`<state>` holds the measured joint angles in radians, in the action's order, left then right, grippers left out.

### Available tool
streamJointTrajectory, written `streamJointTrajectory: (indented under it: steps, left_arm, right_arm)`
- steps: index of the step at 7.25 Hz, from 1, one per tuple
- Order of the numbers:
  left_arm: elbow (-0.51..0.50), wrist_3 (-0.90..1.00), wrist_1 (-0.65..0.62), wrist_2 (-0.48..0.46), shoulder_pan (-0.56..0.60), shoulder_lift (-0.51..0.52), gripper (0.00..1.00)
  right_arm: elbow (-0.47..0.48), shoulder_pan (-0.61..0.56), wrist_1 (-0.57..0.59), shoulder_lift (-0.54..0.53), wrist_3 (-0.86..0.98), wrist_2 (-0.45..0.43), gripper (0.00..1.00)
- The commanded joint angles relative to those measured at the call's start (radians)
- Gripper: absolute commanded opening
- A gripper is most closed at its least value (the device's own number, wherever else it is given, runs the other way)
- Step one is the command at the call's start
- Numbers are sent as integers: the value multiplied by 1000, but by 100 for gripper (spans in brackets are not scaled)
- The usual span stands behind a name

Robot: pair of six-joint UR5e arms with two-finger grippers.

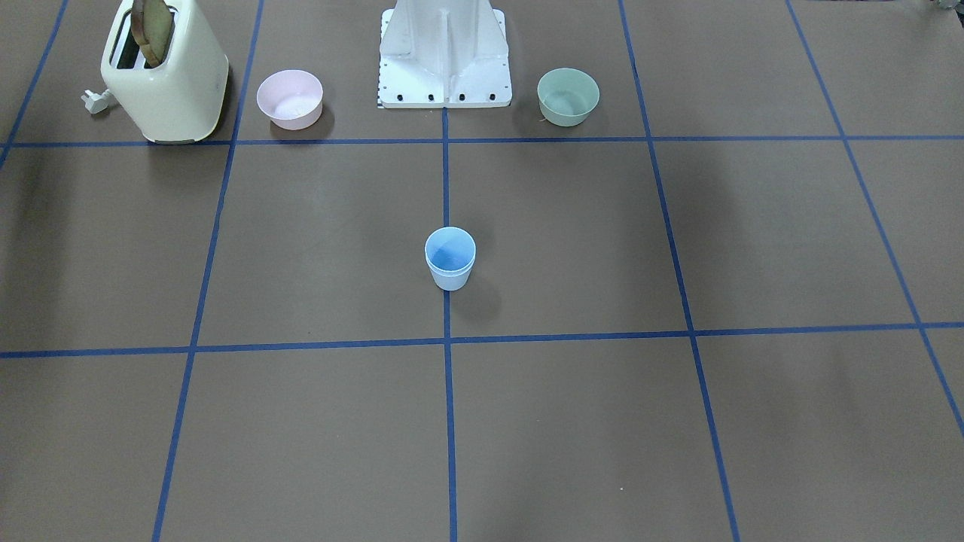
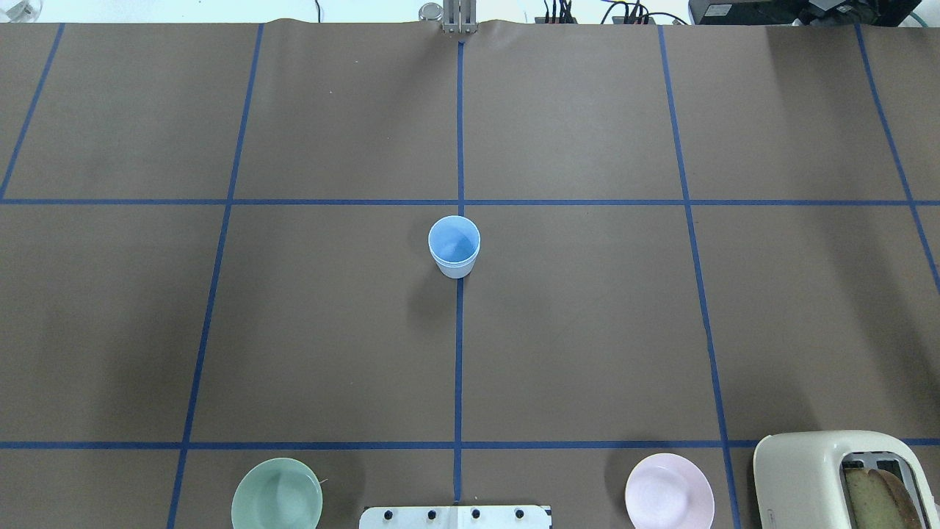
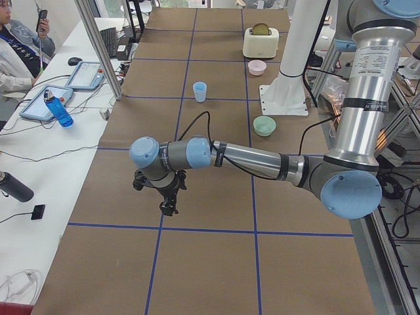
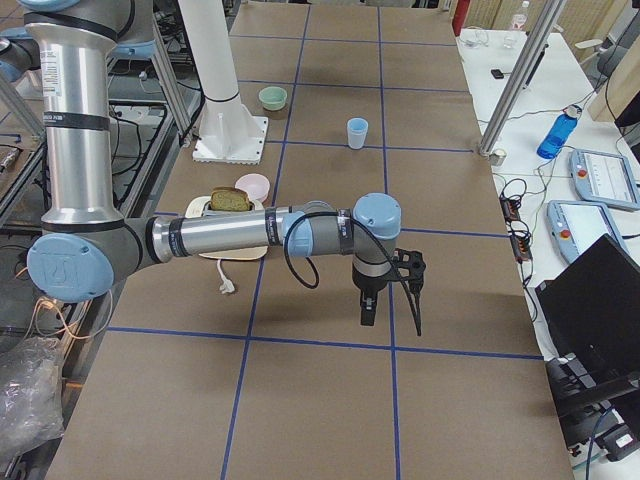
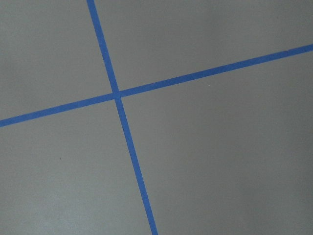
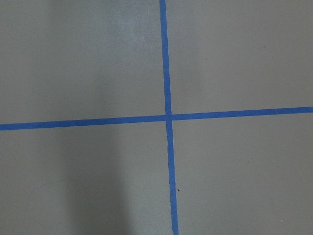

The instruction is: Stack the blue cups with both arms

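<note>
The blue cups [image 1: 450, 260] stand upright, one nested in the other, at the middle of the desk [image 1: 602, 421], on a blue tape line [image 1: 449, 421]. The left tool [image 3: 168, 209] hangs near the desk's left end and the right tool [image 4: 390, 318] near its right end. The right one is wide open; I cannot tell how wide the left one is.

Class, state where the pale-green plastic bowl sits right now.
In the overhead view, the pale-green plastic bowl sits at the bottom edge, on the robot's left, left of the white pedestal base.
</note>
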<state>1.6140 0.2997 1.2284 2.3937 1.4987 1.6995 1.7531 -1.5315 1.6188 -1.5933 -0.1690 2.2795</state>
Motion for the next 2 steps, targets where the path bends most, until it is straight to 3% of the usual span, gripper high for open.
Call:
streamJointTrajectory:
  steps: [1, 2]
  left_arm:
    - [1, -2, 0, 1, 2, -14, 98]
    - [1, -2, 0, 1, 2, -17, 98]
  right_arm:
    - [11, -1, 0, -7, -1, 0, 100]
    - [9, -1, 0, -5, -1, 0, 100]
